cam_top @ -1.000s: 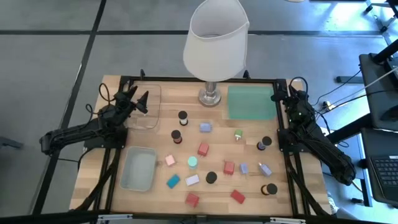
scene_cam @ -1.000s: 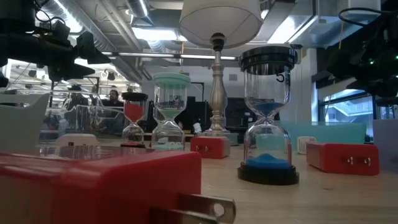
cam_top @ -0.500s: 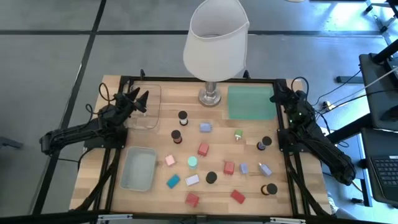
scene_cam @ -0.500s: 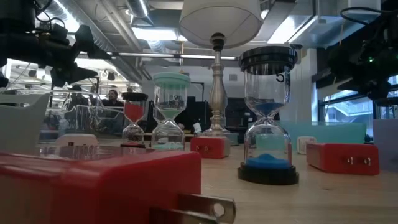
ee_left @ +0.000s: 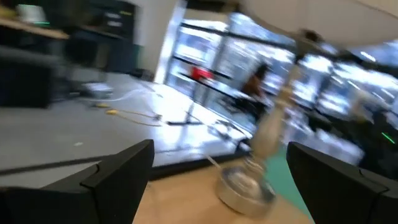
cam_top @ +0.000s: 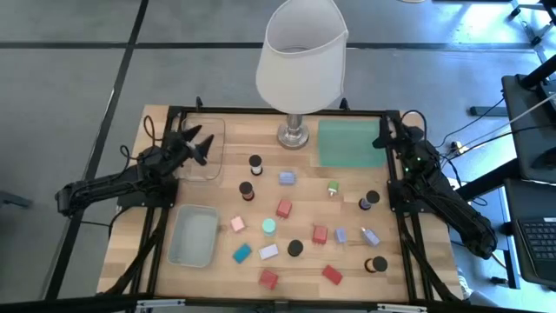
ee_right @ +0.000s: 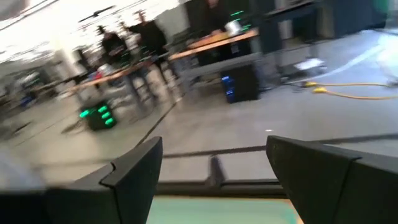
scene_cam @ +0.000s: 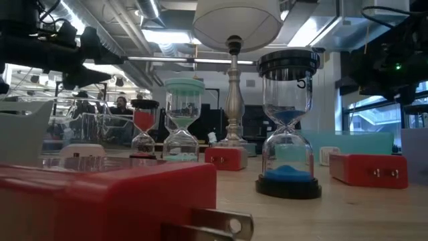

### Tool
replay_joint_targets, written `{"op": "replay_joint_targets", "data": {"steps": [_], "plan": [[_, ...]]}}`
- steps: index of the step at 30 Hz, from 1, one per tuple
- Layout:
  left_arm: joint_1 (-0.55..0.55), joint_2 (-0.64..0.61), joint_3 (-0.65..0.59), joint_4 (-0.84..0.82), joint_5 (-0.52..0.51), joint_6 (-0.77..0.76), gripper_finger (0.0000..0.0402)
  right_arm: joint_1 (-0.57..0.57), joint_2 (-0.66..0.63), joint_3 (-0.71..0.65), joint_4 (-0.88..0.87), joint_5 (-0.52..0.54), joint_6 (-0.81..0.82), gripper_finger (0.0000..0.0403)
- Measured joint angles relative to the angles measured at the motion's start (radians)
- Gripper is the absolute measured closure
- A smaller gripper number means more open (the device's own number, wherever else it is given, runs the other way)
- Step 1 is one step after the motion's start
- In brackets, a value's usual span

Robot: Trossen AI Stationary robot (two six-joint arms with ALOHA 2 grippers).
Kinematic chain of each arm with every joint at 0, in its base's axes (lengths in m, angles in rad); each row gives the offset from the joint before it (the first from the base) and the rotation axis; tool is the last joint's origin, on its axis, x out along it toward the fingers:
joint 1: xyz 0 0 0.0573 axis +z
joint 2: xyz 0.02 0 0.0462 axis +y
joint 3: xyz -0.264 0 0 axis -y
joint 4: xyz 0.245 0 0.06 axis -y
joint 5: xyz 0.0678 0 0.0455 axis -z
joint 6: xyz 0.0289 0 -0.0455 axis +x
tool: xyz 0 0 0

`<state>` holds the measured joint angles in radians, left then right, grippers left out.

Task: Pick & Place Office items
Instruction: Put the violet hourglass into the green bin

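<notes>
Both empty: left gripper (cam_top: pixel 198 142) spread wide over clear tray (cam_top: pixel 211 165), right gripper (cam_top: pixel 388 137) parted.

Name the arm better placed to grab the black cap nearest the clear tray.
Left. Its open, empty hand hangs over the clear tray, beside that black cap; the right hand sits across the table at the green mat.

Red, pink, lavender and teal office items (cam_top: pixel 284 209) lie scattered, some hourglass-shaped pieces standing upright.
</notes>
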<state>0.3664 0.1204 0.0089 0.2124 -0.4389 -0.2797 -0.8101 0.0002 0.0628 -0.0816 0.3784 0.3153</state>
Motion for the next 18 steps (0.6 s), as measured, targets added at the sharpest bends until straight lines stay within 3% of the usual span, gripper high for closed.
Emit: {"op": "replay_joint_targets", "data": {"steps": [4,9,13,18], "plan": [[0.000,0.000,0.000,0.001,0.170,-0.007,0.0038,0.000,0.000,0.000,0.013,-0.133,-0.048,0.0112],[0.000,0.000,0.000,0.001,0.276,-0.093,0.0038,0.000,0.000,0.000,0.041,-0.329,-0.062,0.0112],[0.000,0.000,0.000,0.008,0.255,-0.100,0.0038,0.000,0.000,0.000,0.046,-0.528,-0.069,0.0112],[0.000,0.000,0.000,0.008,0.147,-0.100,0.0038,0.000,0.000,0.000,0.044,-0.700,-0.068,0.0112]]}}
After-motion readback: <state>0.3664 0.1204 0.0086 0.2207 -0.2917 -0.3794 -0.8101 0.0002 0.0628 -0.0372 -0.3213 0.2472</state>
